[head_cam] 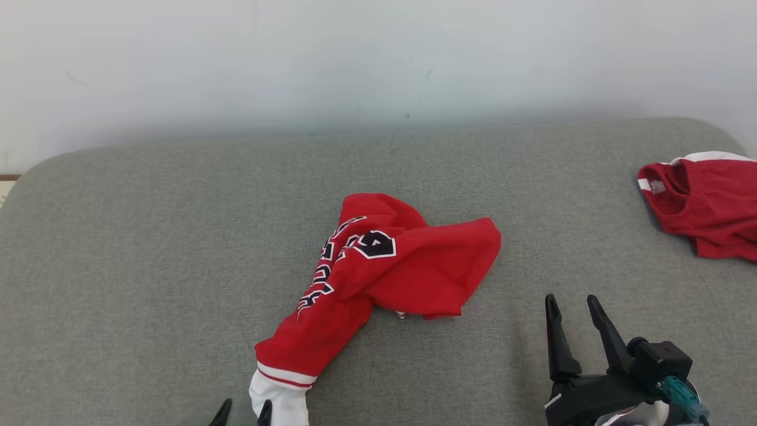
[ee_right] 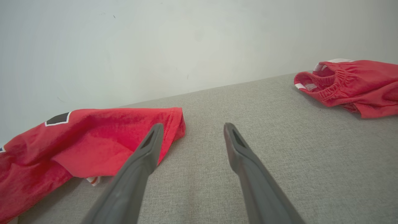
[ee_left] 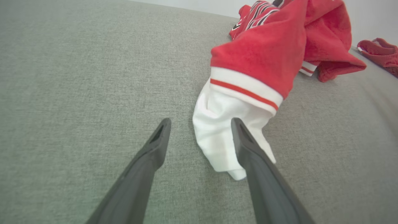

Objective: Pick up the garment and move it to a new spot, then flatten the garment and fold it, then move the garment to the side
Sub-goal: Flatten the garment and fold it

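Here the left gripper [head_cam: 243, 415] stands with its two dark fingers spread apart and nothing between them, low over the grey cushion [head_cam: 148, 266]. In the left wrist view the left gripper [ee_left: 200, 124] points at the white sleeve end [ee_left: 214, 124] of the garment [ee_left: 264, 46]; one finger crosses the edge of that white cloth, the other is over bare fabric beside it. Whether the finger touches the cloth cannot be told. In the head view the white sleeve end [head_cam: 284, 393] lies just beside the fingertips, at the bottom edge.

The right gripper [head_cam: 572, 302] is likewise spread wide and holds nothing, fingers pointing up the view, over bare cushion to the right of the garment. In the right wrist view the right gripper [ee_right: 193, 126] has one finger in front of the red hem, apart from it.

The garment [head_cam: 414, 266], a red jersey with black and white lettering, lies crumpled near the middle of the cushion, its sleeve reaching down toward the left gripper, with a red and white striped band above the white end. From the right wrist the garment [ee_right: 93, 137] is a low, rumpled heap at the left.

Well apart, at the far right of the cushion, lies a pair of red shorts [head_cam: 709, 207] with a gathered waistband [ee_right: 334, 79]. A pale wall [head_cam: 355, 59] rises behind.
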